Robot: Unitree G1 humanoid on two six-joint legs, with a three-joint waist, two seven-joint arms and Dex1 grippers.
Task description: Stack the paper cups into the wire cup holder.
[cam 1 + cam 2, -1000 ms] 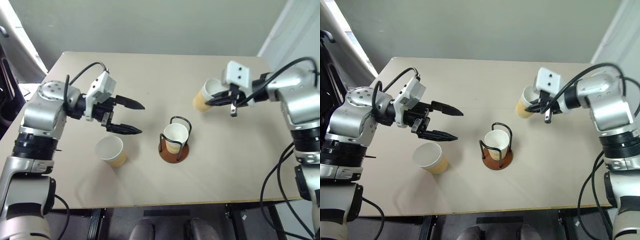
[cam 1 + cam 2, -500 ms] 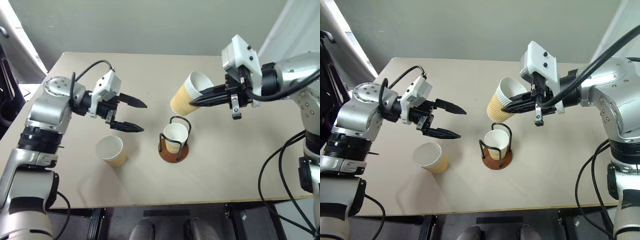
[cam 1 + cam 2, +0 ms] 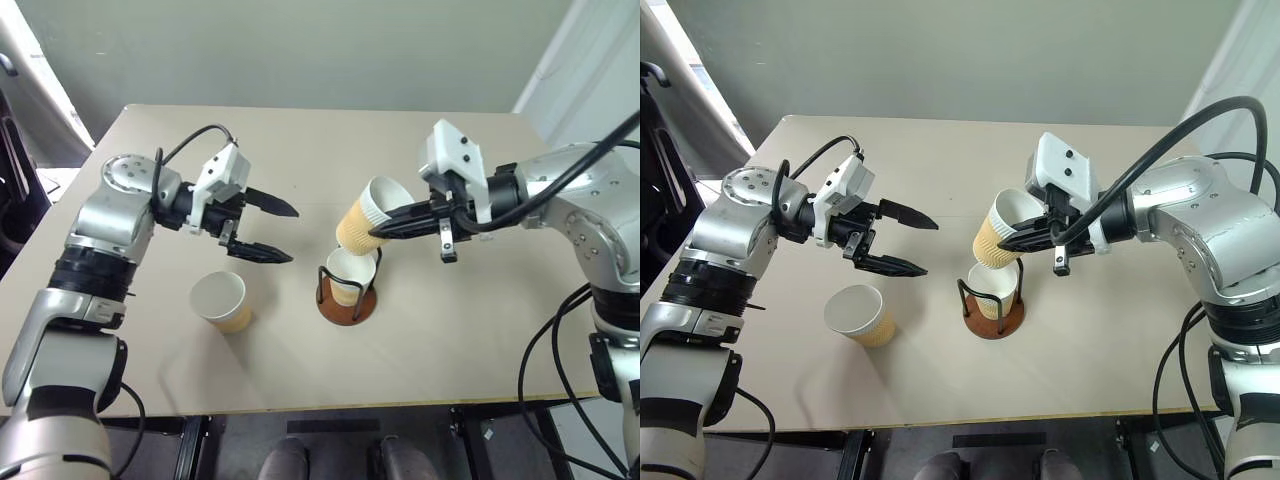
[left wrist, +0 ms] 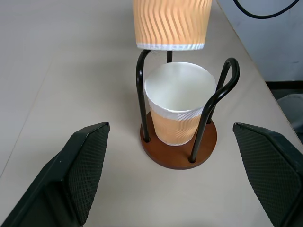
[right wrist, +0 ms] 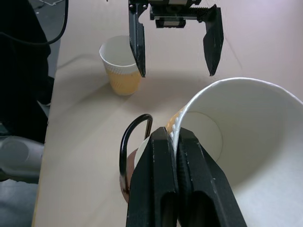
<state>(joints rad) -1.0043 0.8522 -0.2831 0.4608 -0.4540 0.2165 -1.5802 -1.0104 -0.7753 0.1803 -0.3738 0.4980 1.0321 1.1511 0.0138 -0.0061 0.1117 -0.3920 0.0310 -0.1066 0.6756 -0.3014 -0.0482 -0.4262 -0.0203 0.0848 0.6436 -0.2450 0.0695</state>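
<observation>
Three cups from my head camera: one in the wire holder (image 3: 349, 290), one standing on the counter (image 3: 300, 150) at my left (image 3: 222, 300), one (image 3: 368, 213) tilted just above the holder, pinched by its rim in my right end effector (image 3: 384, 225). My left end effector (image 3: 275, 233) gapes wide, empty. My left wrist faces the holder between spread fingers (image 4: 80, 172). My right wrist shows fingers (image 5: 161, 189) clamping the rim.

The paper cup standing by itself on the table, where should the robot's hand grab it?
Probably at the rim, from above. The lone paper cup stands upright on the table, mouth up, so one finger can slip inside and one outside, just as the right hand pinches its own cup's wall. The open left hand hovers nearest, so it seems the natural one to use.
</observation>
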